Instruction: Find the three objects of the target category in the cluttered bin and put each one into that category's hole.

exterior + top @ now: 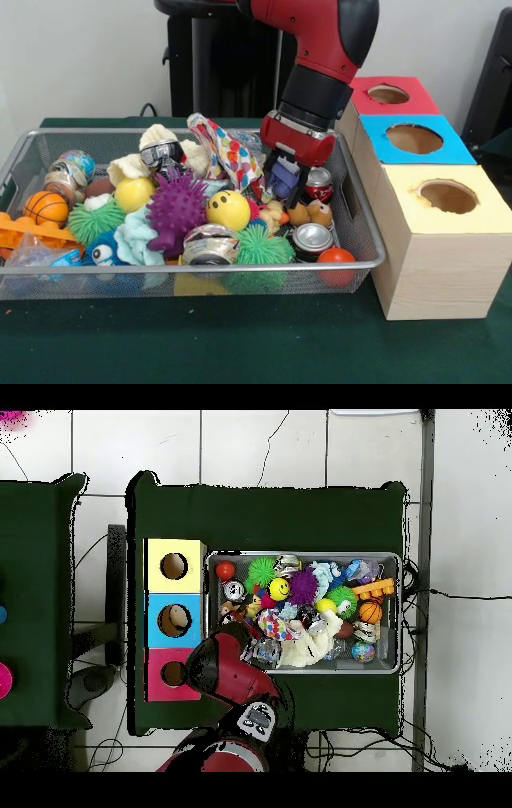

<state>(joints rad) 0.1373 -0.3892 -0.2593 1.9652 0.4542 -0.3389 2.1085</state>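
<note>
On a green tabletop (240, 344), the silver wire-mesh bin (192, 268) holds a jumble counted in part: two green spiky balls, one purple spiky ball (174, 208), two dented cans at front and a third red can (319, 184) behind. A small tan plush animal (310, 213) lies just below the red arm's gripper (285, 186), lowered into the bin's right end, its grip impossible to tell. Beside the bin stand three wooden boxes, yellow nearest, blue next, and the red-topped hole (388, 94) farthest.

The front view looks low and close across the bench (240, 344) toward the gripper (286, 182); the overhead view looks straight down from far above it. Both share the bin (400, 614) and boxes (175, 620).
</note>
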